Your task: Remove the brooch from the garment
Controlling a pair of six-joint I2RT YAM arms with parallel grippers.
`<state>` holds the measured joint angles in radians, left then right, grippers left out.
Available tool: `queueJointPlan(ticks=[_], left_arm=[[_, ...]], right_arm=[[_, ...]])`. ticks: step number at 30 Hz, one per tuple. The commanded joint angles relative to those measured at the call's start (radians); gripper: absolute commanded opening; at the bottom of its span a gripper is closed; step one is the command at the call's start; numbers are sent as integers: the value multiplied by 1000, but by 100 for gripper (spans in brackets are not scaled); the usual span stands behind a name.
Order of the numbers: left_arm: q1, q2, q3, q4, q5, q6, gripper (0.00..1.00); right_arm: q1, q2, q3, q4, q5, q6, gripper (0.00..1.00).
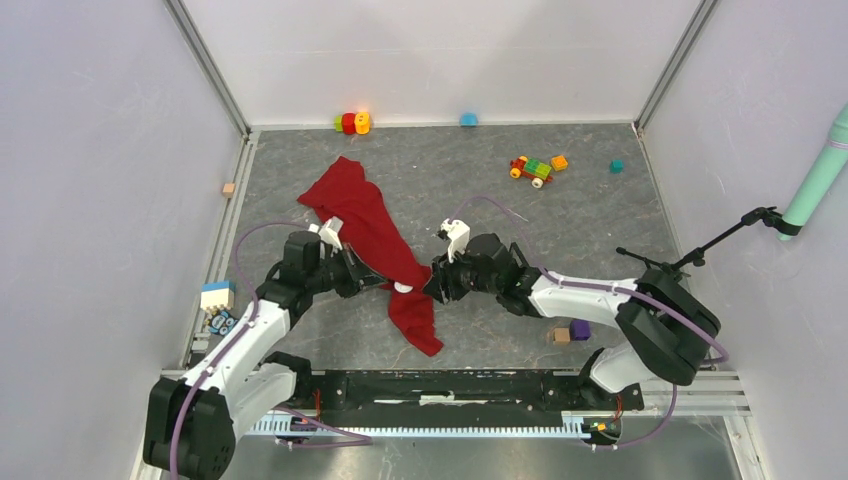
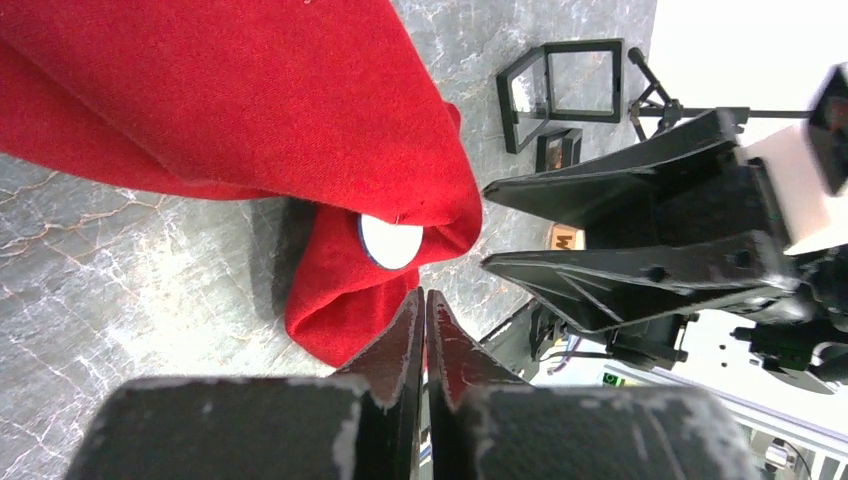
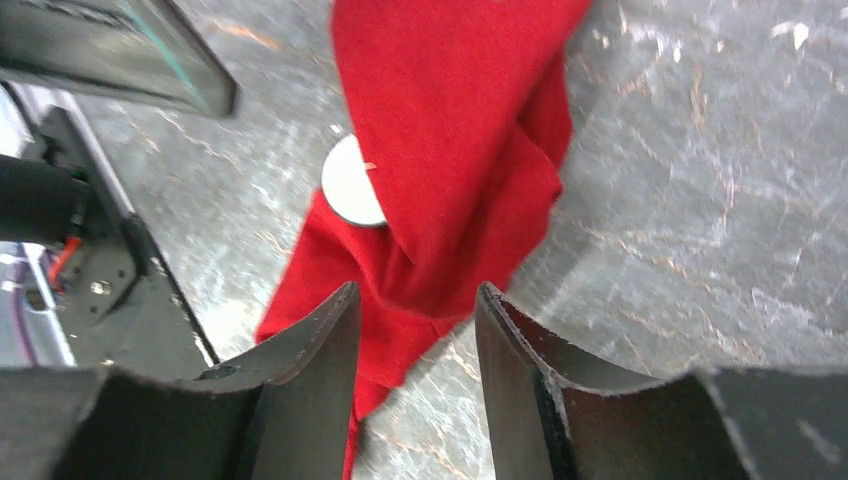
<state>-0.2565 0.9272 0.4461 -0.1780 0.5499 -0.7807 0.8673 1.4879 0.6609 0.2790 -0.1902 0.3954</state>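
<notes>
A red garment (image 1: 365,232) lies crumpled in a long strip on the grey table. A round white brooch (image 1: 403,288) sits on a fold near its lower end. It shows in the left wrist view (image 2: 390,242) and in the right wrist view (image 3: 352,185). My left gripper (image 1: 378,281) is shut and empty, its tips (image 2: 425,295) just short of the brooch, over the cloth (image 2: 250,90). My right gripper (image 1: 433,287) is open and faces the brooch from the other side. Its jaws (image 3: 415,295) stand over the garment's folded end (image 3: 450,150) and hold nothing.
A toy car (image 1: 532,168), coloured blocks (image 1: 350,122), a blue piece (image 1: 468,119) and a teal piece (image 1: 616,166) lie at the back. Blocks (image 1: 217,297) sit at the left edge. Purple and tan blocks (image 1: 572,332) lie under the right arm. A mint cylinder (image 1: 820,175) is at the right.
</notes>
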Motion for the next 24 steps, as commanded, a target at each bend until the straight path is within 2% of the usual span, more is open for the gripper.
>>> queueJointPlan(ticks=[1, 2, 5, 9, 12, 15, 17, 22, 24], left_arm=[[-5, 21, 24, -18, 37, 21, 13], [-8, 18, -3, 11, 39, -8, 18], [-30, -10, -109, 165, 24, -142, 33], [-41, -16, -220, 413, 5, -276, 40], [-41, 19, -241, 504, -6, -294, 45], [-43, 80, -241, 565, -20, -295, 46], [-43, 137, -239, 633, -15, -313, 45], [-43, 256, -240, 756, 2, -341, 39], [-42, 283, -244, 778, -3, -343, 37]], right_arm=[[-14, -31, 0, 147, -70, 43, 56], [-14, -16, 14, 133, -84, 35, 61], [-14, 30, 65, 88, -91, -7, 62], [-14, 105, 152, 28, -113, -49, 63], [-14, 149, 190, 13, -107, -55, 67], [-19, 181, 201, 2, -67, -22, 71], [-32, 192, 182, 36, -81, 28, 69], [-57, 209, 123, 148, -142, 124, 58], [-60, 215, 120, 151, -154, 127, 49]])
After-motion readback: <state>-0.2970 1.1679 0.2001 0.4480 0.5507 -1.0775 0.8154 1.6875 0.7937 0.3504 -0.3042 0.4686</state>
